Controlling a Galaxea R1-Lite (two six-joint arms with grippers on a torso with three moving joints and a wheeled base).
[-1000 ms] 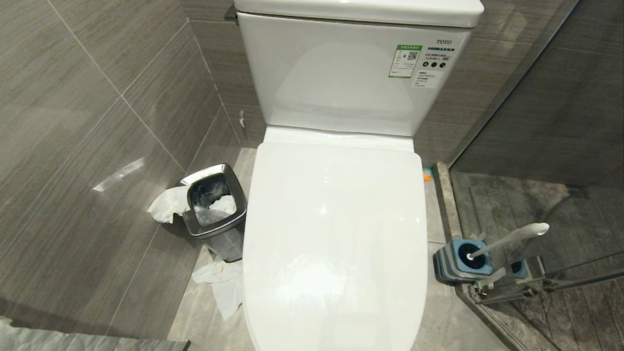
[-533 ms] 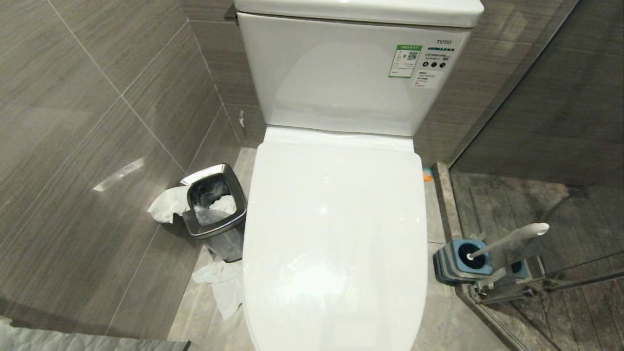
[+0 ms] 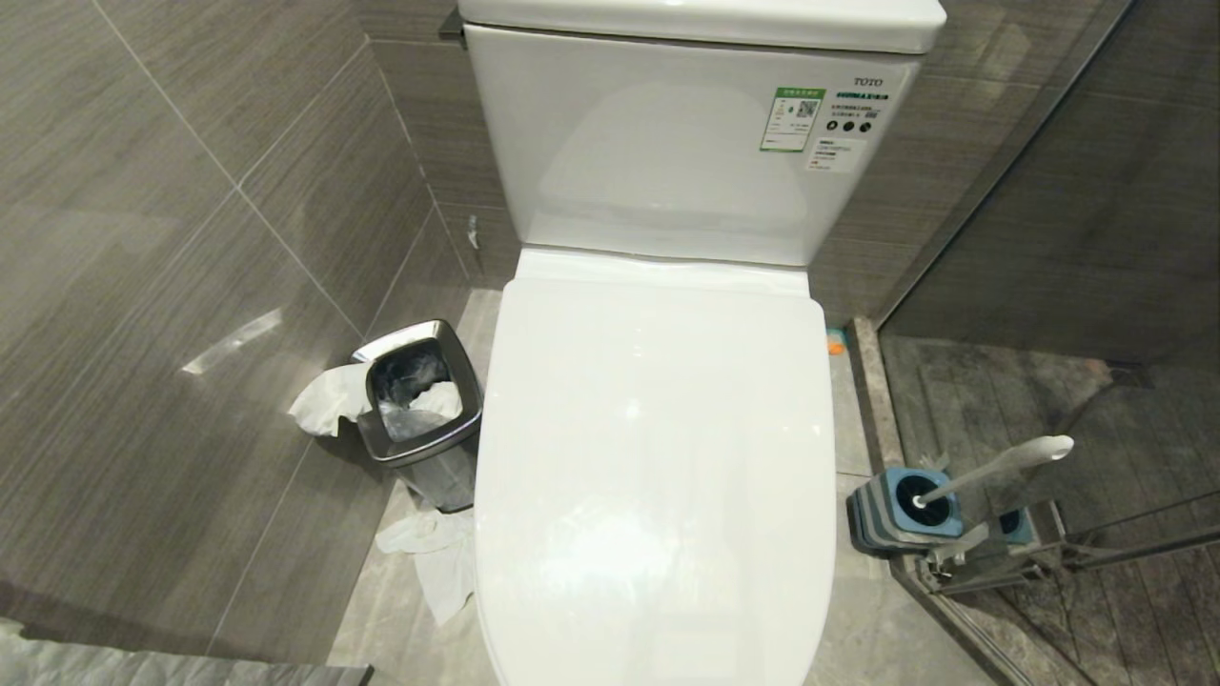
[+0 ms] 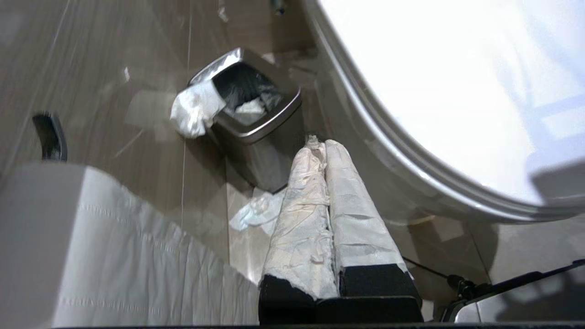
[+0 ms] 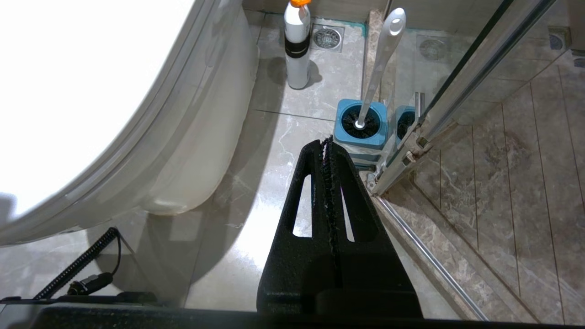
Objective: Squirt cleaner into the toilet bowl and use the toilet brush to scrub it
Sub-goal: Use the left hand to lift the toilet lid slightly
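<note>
The toilet bowl (image 5: 205, 151) shows only its white outer wall, because the closed lid (image 3: 658, 457) covers its inside. The cleaner, a white bottle with an orange cap (image 5: 297, 45), stands on the floor beside the bowl. The toilet brush (image 3: 1001, 462) leans in its blue square holder (image 3: 896, 514) to the right of the toilet, its white handle (image 5: 381, 59) pointing up. My left gripper (image 4: 320, 144), its fingers wrapped in white, is shut and empty low beside the lid's left edge. My right gripper (image 5: 327, 141) is shut and empty, just short of the holder (image 5: 361, 125).
A chrome waste bin (image 3: 419, 391) with tissue spilling over its rim stands left of the toilet, with more tissue (image 3: 429, 562) on the floor. A glass shower partition and its metal rail (image 5: 411, 151) run close behind the brush holder. The grey wall (image 3: 143, 286) hems in the left side.
</note>
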